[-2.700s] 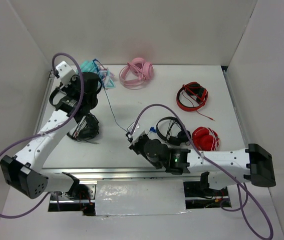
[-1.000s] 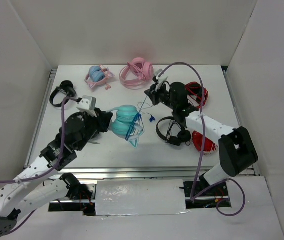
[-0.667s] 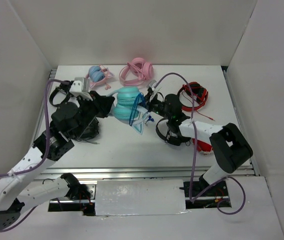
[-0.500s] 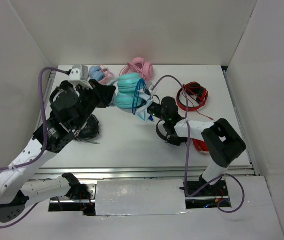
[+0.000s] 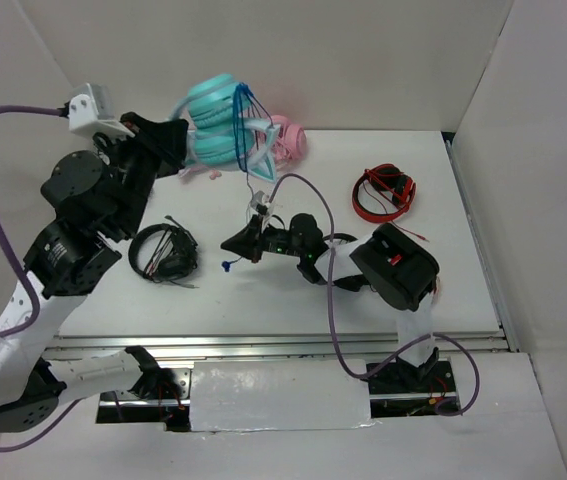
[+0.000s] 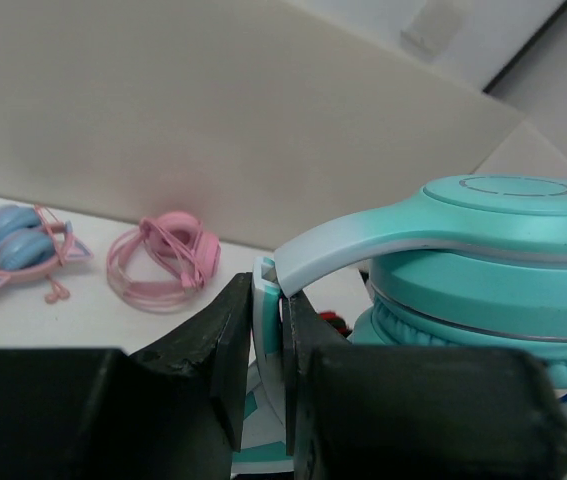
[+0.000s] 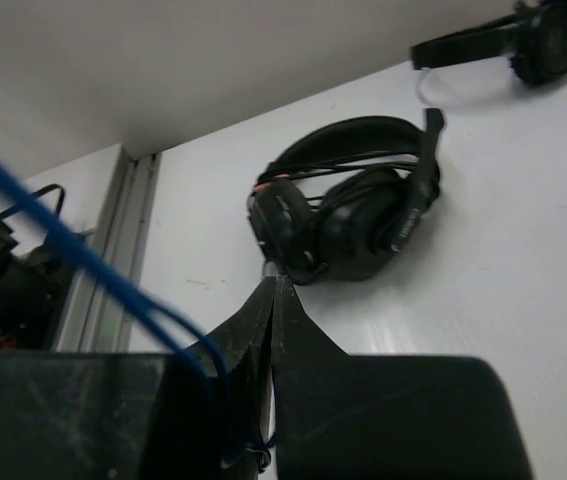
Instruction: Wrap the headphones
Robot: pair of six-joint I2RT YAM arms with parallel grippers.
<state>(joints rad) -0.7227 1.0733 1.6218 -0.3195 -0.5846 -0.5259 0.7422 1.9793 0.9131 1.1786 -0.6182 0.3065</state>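
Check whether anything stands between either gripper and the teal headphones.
Nothing visible does. The left gripper is shut on the headphones at their headband; the right gripper is shut on their blue cable.

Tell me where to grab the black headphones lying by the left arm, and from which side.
I'd take the headband, not the cups: the black headphones lie flat, and the band is a thin arc bowing out from the bulky cups. Come straight down from above, jaws across the band.
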